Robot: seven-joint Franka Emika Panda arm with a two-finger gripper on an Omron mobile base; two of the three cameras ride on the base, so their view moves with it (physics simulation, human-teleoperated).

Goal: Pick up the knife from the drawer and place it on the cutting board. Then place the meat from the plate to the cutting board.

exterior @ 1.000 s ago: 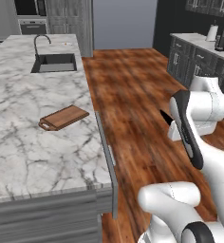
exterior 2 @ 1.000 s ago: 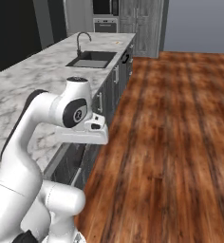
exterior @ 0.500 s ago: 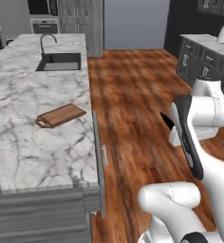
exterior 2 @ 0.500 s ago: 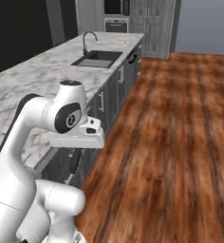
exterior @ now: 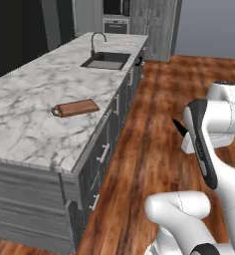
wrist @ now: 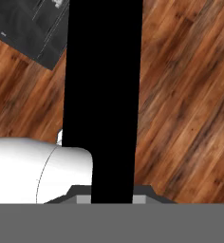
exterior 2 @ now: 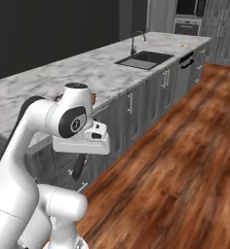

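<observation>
My gripper (exterior 2: 82, 154) is shut on the knife (exterior 2: 79, 166), a slim dark blade that hangs below the hand, beside the cabinet fronts and over the wood floor. In the left base view the knife's tip (exterior: 178, 127) pokes out beside the folded arm. The knife (wrist: 104, 95) fills a wide black band up the middle of the hand view. The brown cutting board (exterior: 75, 108) lies on the marble counter, well to the left of the arm. Its corner (exterior 2: 94, 98) peeks out behind the arm. The plate and the meat seem to be at the far end of the counter, past the sink. I cannot tell which cabinet front is the drawer.
The long marble counter (exterior: 25, 119) runs back to a sink (exterior: 106, 61) with a faucet (exterior: 97, 39). Grey cabinet fronts (exterior: 102, 149) with handles face the wood floor (exterior: 149, 129). Tall cabinets and an oven (exterior: 115, 10) stand at the far end.
The whole picture has shifted, so the base has moved and turned relative to the counter. The arm holds the same folded pose with the knife still in the gripper.
</observation>
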